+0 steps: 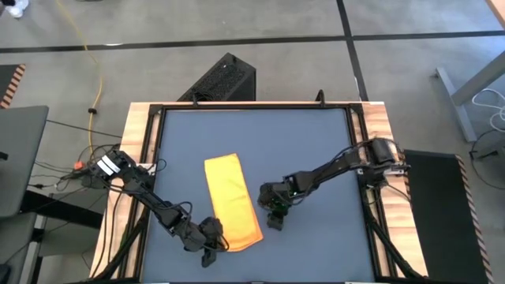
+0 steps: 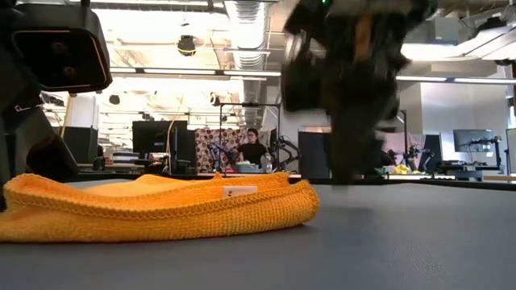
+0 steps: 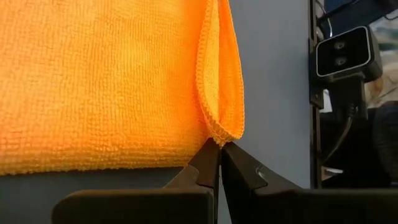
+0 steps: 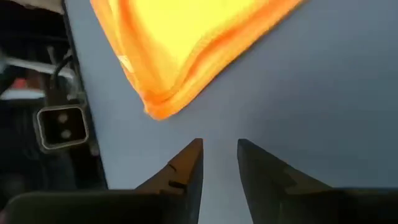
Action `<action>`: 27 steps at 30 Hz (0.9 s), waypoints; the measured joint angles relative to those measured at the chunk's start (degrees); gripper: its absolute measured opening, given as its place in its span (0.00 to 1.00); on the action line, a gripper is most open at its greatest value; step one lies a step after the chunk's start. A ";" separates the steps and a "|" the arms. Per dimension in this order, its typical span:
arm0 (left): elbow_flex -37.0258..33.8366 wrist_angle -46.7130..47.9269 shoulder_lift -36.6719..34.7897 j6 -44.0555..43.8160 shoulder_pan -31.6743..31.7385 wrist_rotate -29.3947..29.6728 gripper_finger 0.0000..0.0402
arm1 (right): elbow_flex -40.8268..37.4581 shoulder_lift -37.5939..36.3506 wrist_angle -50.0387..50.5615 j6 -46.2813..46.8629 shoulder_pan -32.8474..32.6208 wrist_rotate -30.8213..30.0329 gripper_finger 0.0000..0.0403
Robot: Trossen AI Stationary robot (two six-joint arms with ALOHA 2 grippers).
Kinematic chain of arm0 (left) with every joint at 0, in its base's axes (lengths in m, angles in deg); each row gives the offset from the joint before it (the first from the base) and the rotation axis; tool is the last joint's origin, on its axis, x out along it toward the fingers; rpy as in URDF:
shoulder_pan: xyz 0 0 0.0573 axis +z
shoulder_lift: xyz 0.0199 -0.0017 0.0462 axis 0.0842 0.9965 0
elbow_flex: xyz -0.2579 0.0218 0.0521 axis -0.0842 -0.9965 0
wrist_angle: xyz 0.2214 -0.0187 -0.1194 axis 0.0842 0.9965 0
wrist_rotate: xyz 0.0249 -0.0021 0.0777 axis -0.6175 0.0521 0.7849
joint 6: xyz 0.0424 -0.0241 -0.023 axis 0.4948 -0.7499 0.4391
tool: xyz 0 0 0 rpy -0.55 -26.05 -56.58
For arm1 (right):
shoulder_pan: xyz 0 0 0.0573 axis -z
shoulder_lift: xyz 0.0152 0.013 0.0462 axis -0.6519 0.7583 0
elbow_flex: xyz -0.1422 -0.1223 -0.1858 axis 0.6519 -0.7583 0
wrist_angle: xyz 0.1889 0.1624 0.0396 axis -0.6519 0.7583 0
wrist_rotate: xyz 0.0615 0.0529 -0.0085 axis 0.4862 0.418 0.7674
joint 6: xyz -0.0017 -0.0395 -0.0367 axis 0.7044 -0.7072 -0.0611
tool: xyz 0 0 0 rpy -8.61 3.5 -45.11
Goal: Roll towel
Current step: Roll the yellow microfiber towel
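The yellow-orange towel (image 1: 231,203) lies folded into a long strip on the dark tabletop (image 1: 308,142), running from far to near. In the low view the towel (image 2: 153,211) rests flat, its layered edges showing. My left gripper (image 1: 211,243) sits at the towel's near left corner, shut, its tips (image 3: 219,148) meeting that corner. My right gripper (image 1: 274,218) hovers just right of the towel's near end, open, with only bare table between its fingers (image 4: 219,146). It stays clear of the towel's near right corner (image 4: 158,109). My left gripper pinches the tip of the towel's corner (image 3: 219,135), where the doubled edges meet, between its two fingers at their free ends only. The fingers come slanting down from the table's near left. The rest of the towel lies on the table, slack.
Bare tabletop lies to the right of the towel and beyond its far end. A wooden frame (image 1: 142,150) rims the table. A black box (image 1: 225,79) stands past the far edge. A small camera (image 3: 343,53) is mounted at the table's near edge.
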 joint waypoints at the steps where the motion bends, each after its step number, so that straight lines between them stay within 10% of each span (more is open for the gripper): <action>1: 0.00 -0.01 0.00 -0.28 0.02 -0.33 0.00 | 0.12 -1.85 0.96 -3.74 -0.22 -1.21 0.32; 13: 0.02 -4.40 -0.01 -4.42 0.98 -0.99 0.00 | 0.24 -4.48 -4.91 -64.08 -10.00 -12.74 0.36; 27: -1.27 -5.31 -0.17 -10.31 0.79 -0.79 0.00 | 0.43 5.11 -17.15 -70.03 -13.28 -20.98 0.55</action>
